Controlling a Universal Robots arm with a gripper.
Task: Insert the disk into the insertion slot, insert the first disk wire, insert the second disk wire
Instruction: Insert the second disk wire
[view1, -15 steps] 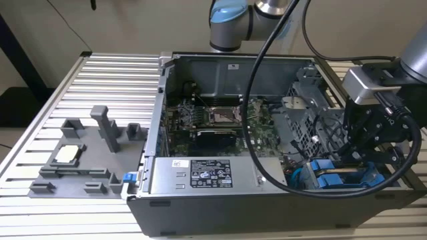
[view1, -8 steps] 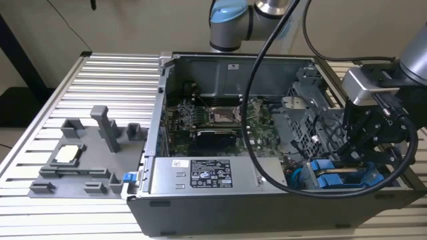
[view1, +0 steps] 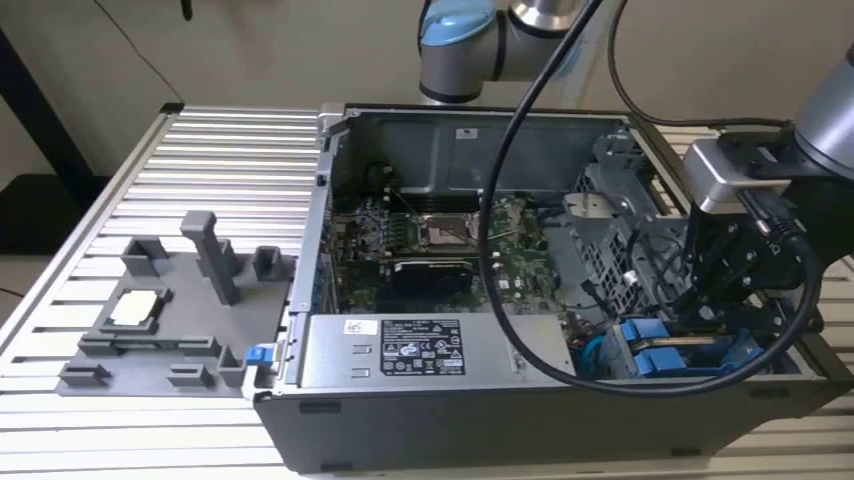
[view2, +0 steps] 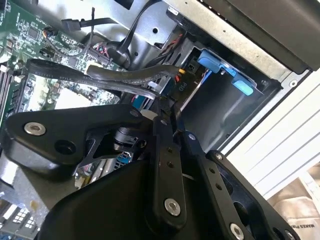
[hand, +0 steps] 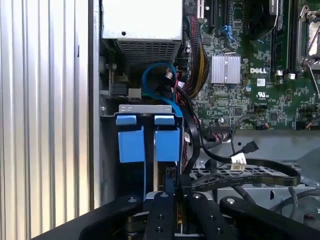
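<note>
My gripper (view1: 731, 305) hangs inside the open computer case at the exterior view's right, just above the insertion slot (view1: 617, 345). Two bright blue carrier fronts (hand: 167, 144) sit side by side in that grey bay (hand: 107, 150). The disk's metal body is hidden behind them. In both wrist views my black fingers (view2: 161, 150) stand pressed together, shut on the end of a flat black disk wire (view2: 100, 75). The wire (hand: 250, 175) curves away over the motherboard. My gripper (hand: 170, 186) holds the wire's end right at the back of the blue carriers (view2: 225, 70).
A grey power-supply box (view1: 400, 345) with a white sticker lies beside the bay. The green motherboard (view1: 427, 235) fills the case middle, and a perforated metal cage (view1: 621, 215) stands behind the gripper. Loose cable bundles (hand: 196, 65) crowd the bay. A grey fixture (view1: 174, 320) rests on the slatted table.
</note>
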